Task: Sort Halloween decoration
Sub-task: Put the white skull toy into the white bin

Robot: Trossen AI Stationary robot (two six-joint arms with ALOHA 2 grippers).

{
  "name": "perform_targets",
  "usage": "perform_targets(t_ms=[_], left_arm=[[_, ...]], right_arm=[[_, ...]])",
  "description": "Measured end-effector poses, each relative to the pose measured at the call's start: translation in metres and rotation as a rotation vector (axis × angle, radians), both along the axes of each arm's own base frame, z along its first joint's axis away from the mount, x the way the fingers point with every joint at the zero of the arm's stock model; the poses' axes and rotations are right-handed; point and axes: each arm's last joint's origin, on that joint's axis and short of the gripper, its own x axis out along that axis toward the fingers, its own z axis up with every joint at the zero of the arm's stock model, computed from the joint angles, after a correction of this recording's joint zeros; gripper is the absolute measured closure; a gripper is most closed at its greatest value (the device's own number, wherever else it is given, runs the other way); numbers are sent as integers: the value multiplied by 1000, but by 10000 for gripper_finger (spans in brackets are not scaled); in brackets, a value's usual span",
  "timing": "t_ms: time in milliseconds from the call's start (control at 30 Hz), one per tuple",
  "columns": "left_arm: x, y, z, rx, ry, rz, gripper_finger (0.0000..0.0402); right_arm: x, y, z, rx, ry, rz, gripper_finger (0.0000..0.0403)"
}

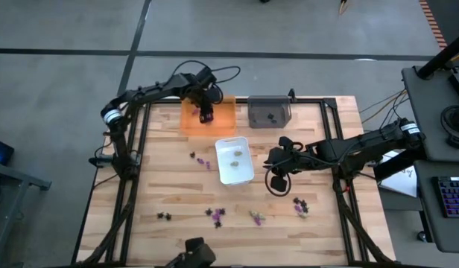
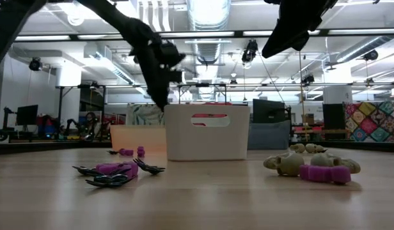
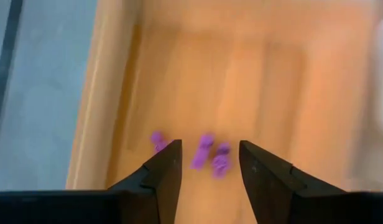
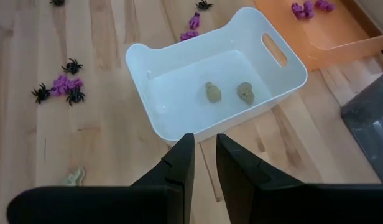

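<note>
The left gripper (image 1: 206, 113) is hovering over the orange tray (image 1: 223, 119), its fingers (image 3: 168, 168) spread apart and gripping nothing; three purple pieces (image 3: 206, 151) are lying on the tray floor beyond and between the fingertips. The right gripper (image 4: 204, 158) is hanging beside the white tray (image 4: 173, 127), fingers nearly closed and gripping nothing; two beige pieces (image 4: 227, 93) are lying inside that tray. Further pieces (image 1: 214, 214) are lying scattered on the tabletop (image 1: 170, 186).
</note>
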Motion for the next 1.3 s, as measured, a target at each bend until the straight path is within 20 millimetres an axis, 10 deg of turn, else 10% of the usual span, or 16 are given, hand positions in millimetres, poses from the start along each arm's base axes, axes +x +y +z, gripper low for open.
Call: perform_targets(t_ms=[667, 1300], left_arm=[[18, -121, 95, -254, -418, -164, 300], [-5, -258, 98, -132, -570, -226, 300]], right_arm=[[-4, 11, -14, 178, 20, -72, 344], [26, 61, -28, 320, 193, -37, 344]])
